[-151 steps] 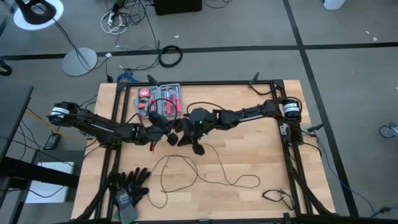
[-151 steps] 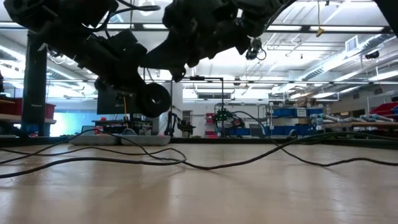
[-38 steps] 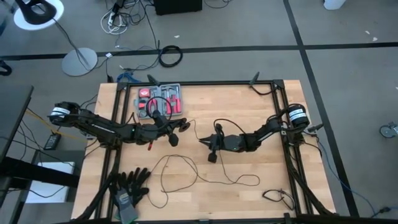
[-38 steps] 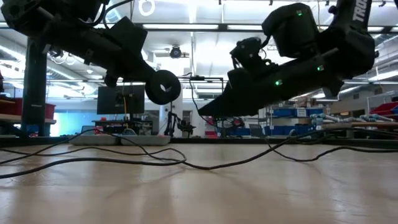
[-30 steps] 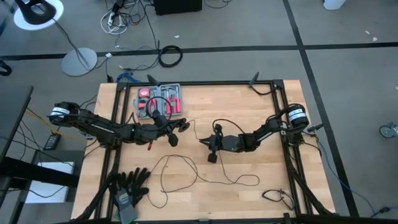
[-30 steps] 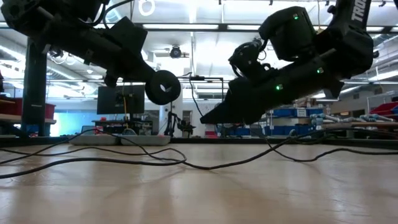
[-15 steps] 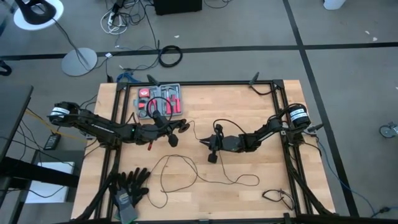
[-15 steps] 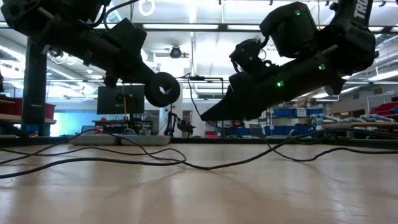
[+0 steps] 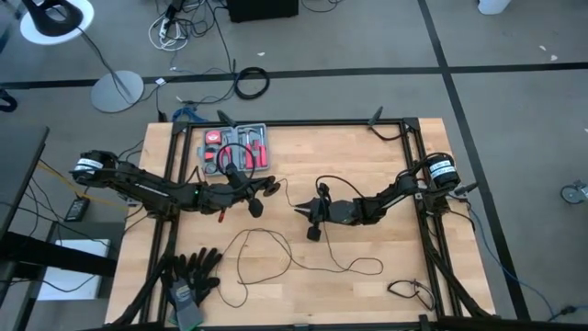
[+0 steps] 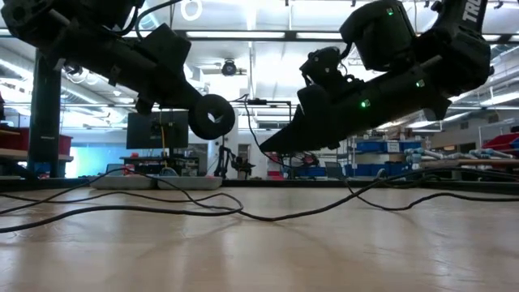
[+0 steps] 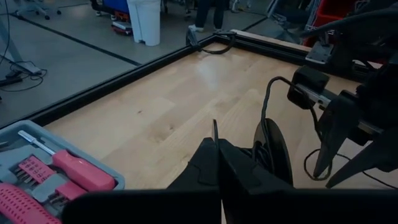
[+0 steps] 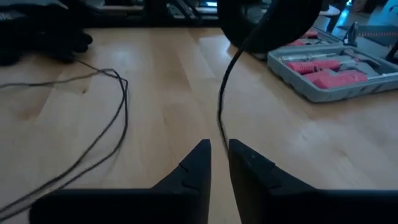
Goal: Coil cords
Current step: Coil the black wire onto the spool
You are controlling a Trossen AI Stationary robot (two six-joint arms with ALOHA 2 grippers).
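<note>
We start at the left gripper (image 9: 273, 185), just left of the table's middle, with its fingers (image 11: 214, 163) pressed together. The round black disc (image 10: 212, 116) hangs right at that tip, lifted clear of the wood — whether the fingers pinch the disc itself or the wire beside it, we cannot tell. From there the left arm (image 9: 156, 188) runs out to the table's left edge.

The right gripper (image 9: 299, 211) sits close by, near the centre and pointing left toward the disc. In its own wrist view we see its two fingers (image 12: 198, 163) standing a little apart, with the thin wire (image 12: 221, 106) coming down from the disc toward the narrow gap between them; we cannot tell if it touches either one. The right arm (image 9: 386, 196) reaches back to the right edge of the table.

The cord (image 9: 276, 253) mostly lies loose on the wooden table (image 9: 367, 156) — it sprawls in open loops across the near half, below both grippers, with a strand trailing toward the right.

Farther out, a grey tray of red-handled tools (image 9: 237, 147) sits at the far left of the table, just beyond the left gripper. A pair of black gloves (image 9: 195, 268) lies at the near left corner, and a short black cable with a plug (image 9: 409, 290) rests near the near right corner.
</note>
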